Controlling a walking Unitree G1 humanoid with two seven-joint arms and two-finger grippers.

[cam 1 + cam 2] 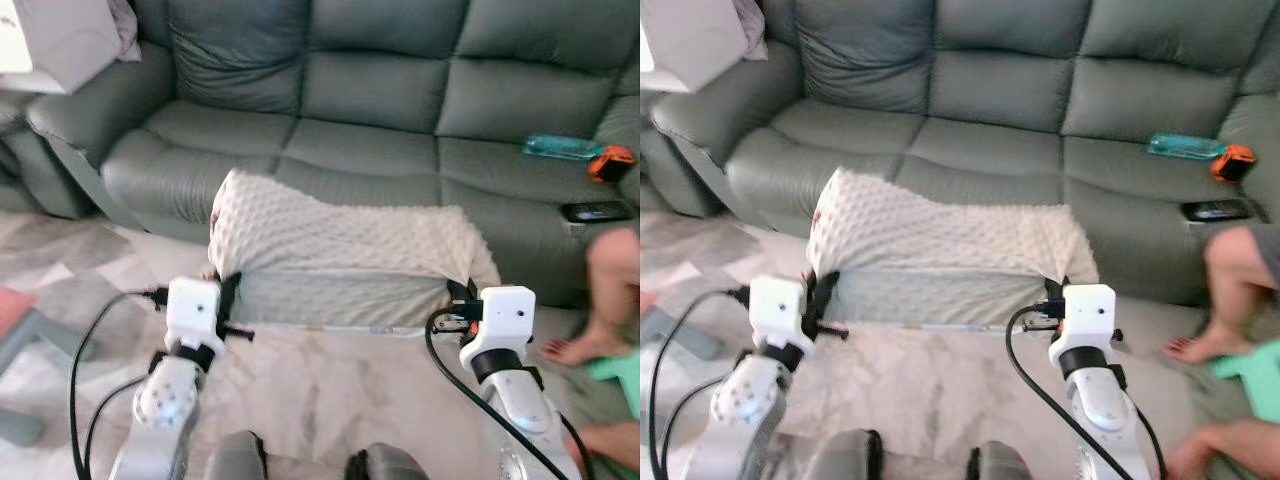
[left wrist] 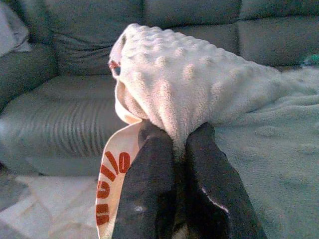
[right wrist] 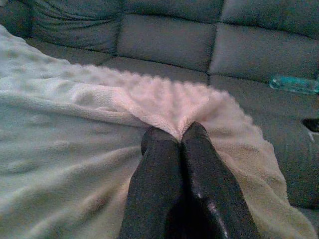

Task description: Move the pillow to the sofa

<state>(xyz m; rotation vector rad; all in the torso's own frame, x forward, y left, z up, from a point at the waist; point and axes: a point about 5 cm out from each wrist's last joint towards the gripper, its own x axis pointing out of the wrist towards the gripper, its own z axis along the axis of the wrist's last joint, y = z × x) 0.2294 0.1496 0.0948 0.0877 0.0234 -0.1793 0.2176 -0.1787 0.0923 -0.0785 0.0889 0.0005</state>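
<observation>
Pillow [image 1: 340, 250] held up in front of the sofa [image 1: 400, 110].
My left gripper [image 2: 179, 137] and right gripper [image 3: 180, 135] each have fingers clamped on a pillow end.

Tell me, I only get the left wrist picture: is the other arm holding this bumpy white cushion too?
Observer: Yes. The right gripper is shut on the pillow's opposite corner.
Operator: Is it on the sofa yet?
Observer: Not yet. The head views show it held in front of the sofa, its far edge near the seat front.
Operator: Anything on the seats?
Observer: A teal bottle and a dark phone lie at the right end.
Operator: Anyone around?
Observer: A person's leg is at the right.
</observation>
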